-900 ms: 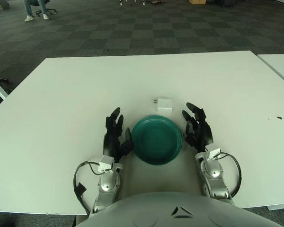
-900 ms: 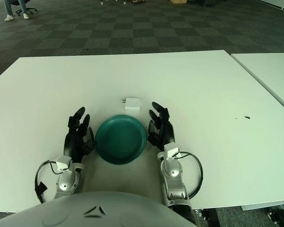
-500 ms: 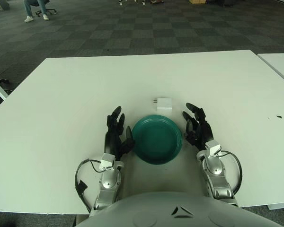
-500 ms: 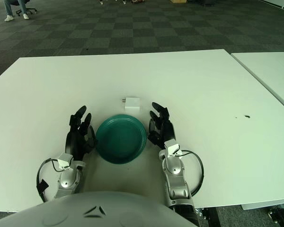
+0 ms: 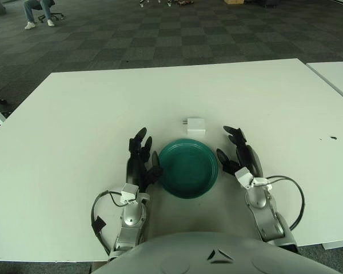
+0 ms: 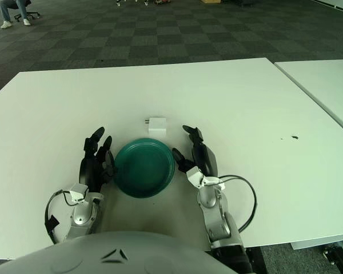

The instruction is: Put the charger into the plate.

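Note:
A small white charger (image 5: pixel 195 126) lies on the white table just beyond the green plate (image 5: pixel 188 168), its prongs pointing left. The plate holds nothing. My right hand (image 5: pixel 238 154) is to the right of the plate, lifted a little off the table, fingers spread and holding nothing, its fingertips level with the plate's far rim and to the right of the charger. My left hand (image 5: pixel 140 159) rests on the table against the plate's left side, fingers spread and empty.
A second white table (image 5: pixel 336 74) stands at the right with a gap between. A small dark speck (image 5: pixel 332 137) marks the table surface at the right. Dark carpet floor lies beyond the far edge.
My right hand has turned, its forearm swinging outward to the right. The left hand, plate and charger have not moved on the table.

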